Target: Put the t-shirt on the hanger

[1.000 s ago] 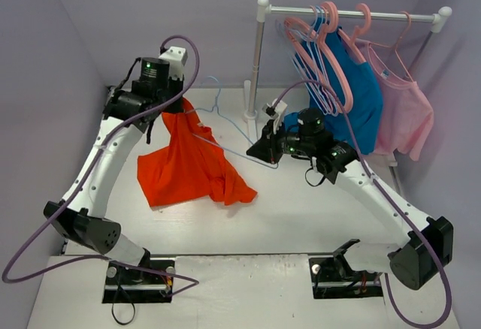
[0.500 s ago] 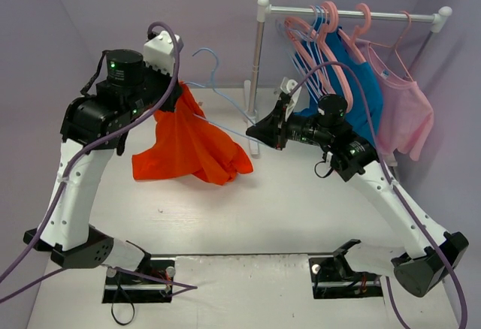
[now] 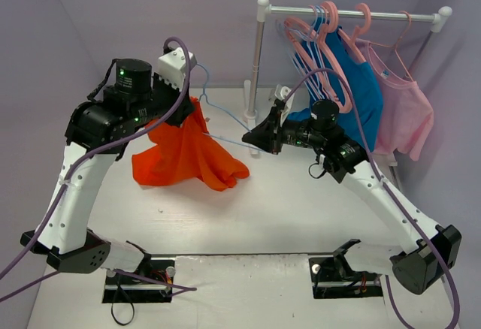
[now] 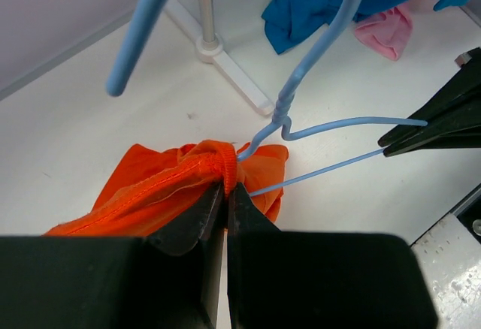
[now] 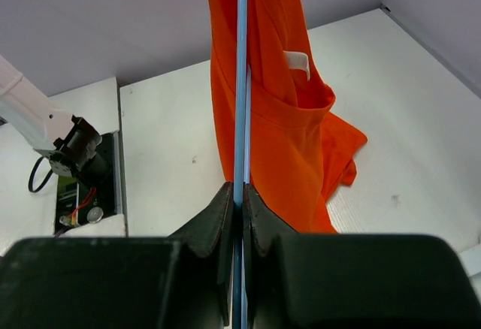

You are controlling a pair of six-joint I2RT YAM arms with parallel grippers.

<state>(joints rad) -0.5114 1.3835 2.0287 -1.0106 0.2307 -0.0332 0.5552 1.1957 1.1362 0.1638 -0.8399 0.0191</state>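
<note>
The orange-red t-shirt (image 3: 188, 152) hangs from my left gripper (image 3: 197, 106), which is shut on its bunched neck rib (image 4: 223, 165); the lower cloth is clear of the table. The light-blue hanger (image 3: 225, 140) is held in the air, one end inside the neck opening and its hook (image 3: 206, 83) pointing up beside the left wrist. My right gripper (image 3: 251, 139) is shut on the hanger's other end. In the right wrist view the wire (image 5: 242, 81) runs straight from the shut jaws (image 5: 242, 194) into the t-shirt (image 5: 285, 141), beside its white label (image 5: 297, 60). The left gripper (image 4: 225, 191) pinches cloth just below the hanger's twisted neck (image 4: 283, 111).
A white clothes rack (image 3: 258, 51) stands at the back right. It carries pink hangers (image 3: 323, 36), a blue shirt (image 3: 361, 96) and a pale pink top (image 3: 406, 115). Its foot (image 4: 225, 62) lies close behind the hanger. Purple walls close in the table.
Both arms have lifted the t-shirt and the hanger off the table. In the last half second the left gripper shifted right, toward the right gripper.
</note>
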